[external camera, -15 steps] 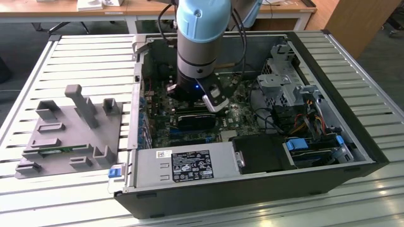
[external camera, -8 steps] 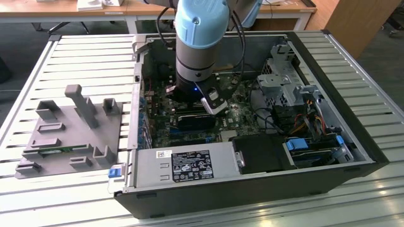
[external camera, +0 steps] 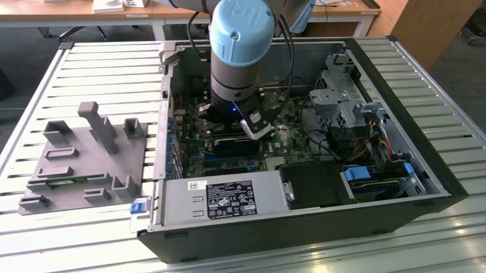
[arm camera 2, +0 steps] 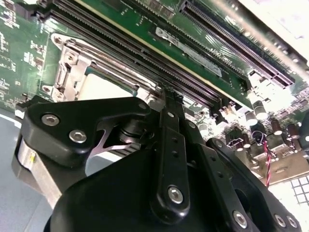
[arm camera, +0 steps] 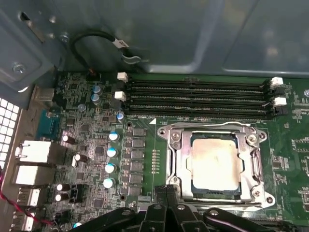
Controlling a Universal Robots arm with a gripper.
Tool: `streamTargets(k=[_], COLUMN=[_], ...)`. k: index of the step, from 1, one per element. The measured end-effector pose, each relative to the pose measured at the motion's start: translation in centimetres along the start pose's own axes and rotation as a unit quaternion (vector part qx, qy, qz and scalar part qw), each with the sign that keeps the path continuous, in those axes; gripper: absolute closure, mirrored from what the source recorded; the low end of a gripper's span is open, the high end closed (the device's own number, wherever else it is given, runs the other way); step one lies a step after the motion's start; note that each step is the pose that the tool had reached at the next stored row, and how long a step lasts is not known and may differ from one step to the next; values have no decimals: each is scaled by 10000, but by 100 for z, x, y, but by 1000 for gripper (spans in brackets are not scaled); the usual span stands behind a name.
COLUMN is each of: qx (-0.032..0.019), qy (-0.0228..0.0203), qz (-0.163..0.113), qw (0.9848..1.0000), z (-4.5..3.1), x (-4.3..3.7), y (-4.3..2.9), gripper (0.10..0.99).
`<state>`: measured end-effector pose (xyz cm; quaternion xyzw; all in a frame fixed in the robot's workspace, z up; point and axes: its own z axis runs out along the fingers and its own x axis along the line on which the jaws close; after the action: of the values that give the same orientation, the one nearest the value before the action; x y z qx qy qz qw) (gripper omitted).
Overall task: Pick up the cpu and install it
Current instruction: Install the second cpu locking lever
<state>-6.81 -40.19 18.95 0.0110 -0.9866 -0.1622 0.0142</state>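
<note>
One arm reaches down into an open computer case (external camera: 425, 170) that lies on its side on a slatted metal table (external camera: 91, 74). The arm's pale blue joint and grey wrist stand over the green motherboard (external camera: 193, 156), near the middle of the case floor.

In the first wrist view, the cpu (arm camera: 216, 163) sits flat inside its socket frame (arm camera: 175, 159), silvery top plate facing up with a tan smudge across it, a dark rim showing around its edges. The socket's metal frame surrounds it on all sides. Four long memory slots (arm camera: 198, 96) run parallel just beside the socket, with white clips at their ends. A row of blue-topped capacitors (arm camera: 111, 152) stands beside the socket, away from the slots.

The gripper (arm camera: 166, 193) is just beside the socket frame, its two black fingers pressed together with nothing between them; in the second wrist view its fingertips (arm camera 2: 170, 99) meet above the board next to the socket.

At the case's near edge in the exterior view lies a grey power supply box (external camera: 220, 199) with a white label. A grey parts fixture (external camera: 83, 165) rests on the table toward the exterior view's left.
</note>
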Motion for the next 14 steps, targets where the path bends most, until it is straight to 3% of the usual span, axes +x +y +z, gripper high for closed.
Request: streamTargets(k=[7,11,12,13,14], qx=[-30,-32,-30,-31,-29], qy=[0,-1,0,-1,0], qz=[-1,-1,0,0,0], qw=[10000,10000,10000,10000,10000], z=[12,-37,-55,-191,-225], x=[26,27,28,32,33], y=[-3,14,20,66,76], gripper=[980,980,980,980,980])
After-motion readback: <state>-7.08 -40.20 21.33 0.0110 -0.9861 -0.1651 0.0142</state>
